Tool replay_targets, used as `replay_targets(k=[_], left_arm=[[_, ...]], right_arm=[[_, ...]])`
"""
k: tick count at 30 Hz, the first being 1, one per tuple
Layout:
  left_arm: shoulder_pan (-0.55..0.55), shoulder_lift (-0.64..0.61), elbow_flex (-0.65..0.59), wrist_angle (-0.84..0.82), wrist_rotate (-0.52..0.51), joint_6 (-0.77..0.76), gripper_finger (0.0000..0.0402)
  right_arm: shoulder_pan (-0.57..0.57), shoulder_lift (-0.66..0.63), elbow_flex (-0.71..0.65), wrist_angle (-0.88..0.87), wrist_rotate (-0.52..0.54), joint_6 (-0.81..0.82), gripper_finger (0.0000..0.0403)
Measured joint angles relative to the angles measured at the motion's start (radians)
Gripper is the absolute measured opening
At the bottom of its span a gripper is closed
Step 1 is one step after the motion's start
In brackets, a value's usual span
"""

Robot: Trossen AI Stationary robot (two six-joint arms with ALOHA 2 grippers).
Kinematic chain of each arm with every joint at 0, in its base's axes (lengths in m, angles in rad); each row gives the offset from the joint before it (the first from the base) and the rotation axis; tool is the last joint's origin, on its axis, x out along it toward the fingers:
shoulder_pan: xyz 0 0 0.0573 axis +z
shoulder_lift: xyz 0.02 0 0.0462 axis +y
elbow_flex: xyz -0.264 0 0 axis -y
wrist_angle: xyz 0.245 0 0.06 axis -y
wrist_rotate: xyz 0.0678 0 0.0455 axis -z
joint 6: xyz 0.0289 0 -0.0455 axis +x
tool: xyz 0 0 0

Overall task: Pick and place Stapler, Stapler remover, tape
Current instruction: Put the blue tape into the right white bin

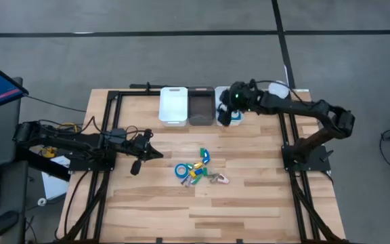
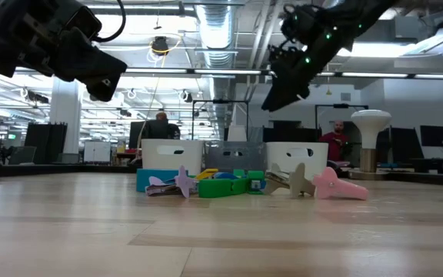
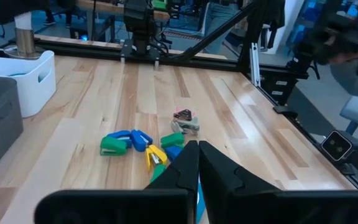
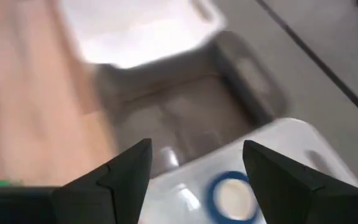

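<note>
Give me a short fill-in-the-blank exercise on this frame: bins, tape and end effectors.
1. The right end effector hovers with its jaws ____.
2. Below it, a blue tape roll lies inside a ____ bin.
3. The left end effector is ____.
4. The grey bin stands ____ the two white bins.

Missing words: open; white; shut; between

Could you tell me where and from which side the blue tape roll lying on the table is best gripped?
The tape roll seems to lie flat at the left edge of the pile, ring open upward. I would come straight down from above, one finger in the core, one outside its free left wall, since staplers crowd its right side.
</note>
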Motion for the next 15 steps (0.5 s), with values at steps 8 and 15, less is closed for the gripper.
replay_targets(k=[8, 15], left_arm=[[0.0, 0.0, 0.0, 0.02, 0.0, -0.099, 0.0004], [0.0, 0.0, 0.0, 0.092, -0.025, -0.195, 0.0004]], right_arm=[[0.271, 0.001, -0.057, 0.008, 0.002, -0.004, 0.0244], [0.492, -0.068, -0.258, 0.208, 0.232, 0.076, 0.0244]])
